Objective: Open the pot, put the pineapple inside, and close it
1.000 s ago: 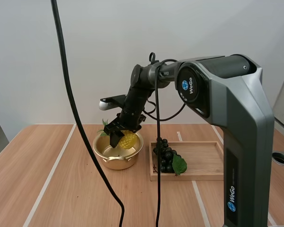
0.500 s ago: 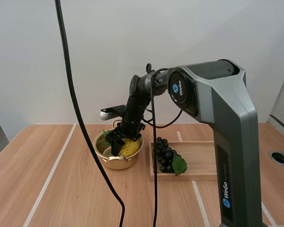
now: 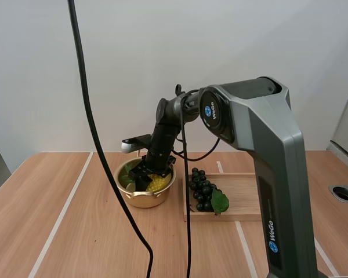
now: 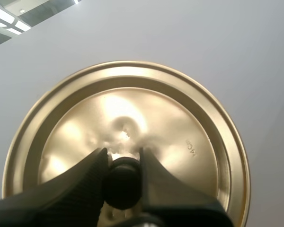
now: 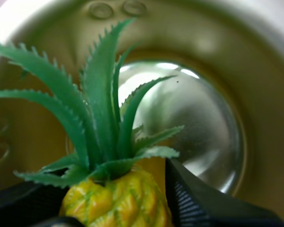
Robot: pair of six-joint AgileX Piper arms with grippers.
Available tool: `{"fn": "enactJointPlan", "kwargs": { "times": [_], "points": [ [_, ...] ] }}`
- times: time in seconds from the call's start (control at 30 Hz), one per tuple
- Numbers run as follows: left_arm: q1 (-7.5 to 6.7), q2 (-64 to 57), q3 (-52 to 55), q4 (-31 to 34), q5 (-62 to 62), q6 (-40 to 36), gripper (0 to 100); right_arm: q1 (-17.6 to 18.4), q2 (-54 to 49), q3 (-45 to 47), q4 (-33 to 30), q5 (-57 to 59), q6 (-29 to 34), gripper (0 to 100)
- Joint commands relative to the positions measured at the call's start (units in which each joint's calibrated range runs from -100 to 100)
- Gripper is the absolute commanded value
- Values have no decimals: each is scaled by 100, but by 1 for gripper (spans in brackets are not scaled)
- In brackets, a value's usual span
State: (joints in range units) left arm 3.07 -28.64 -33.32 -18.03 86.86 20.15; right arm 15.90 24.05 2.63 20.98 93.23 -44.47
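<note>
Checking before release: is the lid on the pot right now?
No, the pot stands open in the high view, with the right gripper holding the pineapple inside its rim.

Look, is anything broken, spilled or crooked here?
Nothing stands out. The right gripper holds the pineapple inside the pot, the left gripper holds the lid by its knob, and the grapes lie on the tray.

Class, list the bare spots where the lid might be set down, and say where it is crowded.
Free: the table left of the pot and in front of it; the right half of the wooden tray, beside the grapes. Crowded: the pot, where the right gripper holds the pineapple. The left gripper grips the lid.
</note>
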Motion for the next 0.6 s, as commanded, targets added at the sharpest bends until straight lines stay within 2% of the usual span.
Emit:
{"fn": "enactJointPlan", "kwargs": {
  "times": [0.0,0.07,0.17,0.37,0.43,0.47,0.57],
  "points": [
    [6,15,-9,-15,-71,15,0,-20,88,31,-412,117,128,0],
    [6,15,-9,-15,-71,15,0,-20,88,31,-469,117,164,3],
    [6,15,-9,-15,-52,14,0,-20,88,31,-497,117,164,21],
    [6,15,-9,-15,13,14,0,-20,88,31,-497,135,123,74],
    [6,15,-9,-15,13,14,0,-20,88,31,-497,152,123,94],
    [6,15,-9,-15,13,24,0,-20,88,31,-497,152,123,100],
    [6,15,-9,-15,13,70,0,-20,88,31,-497,152,112,100]
  ]
}}
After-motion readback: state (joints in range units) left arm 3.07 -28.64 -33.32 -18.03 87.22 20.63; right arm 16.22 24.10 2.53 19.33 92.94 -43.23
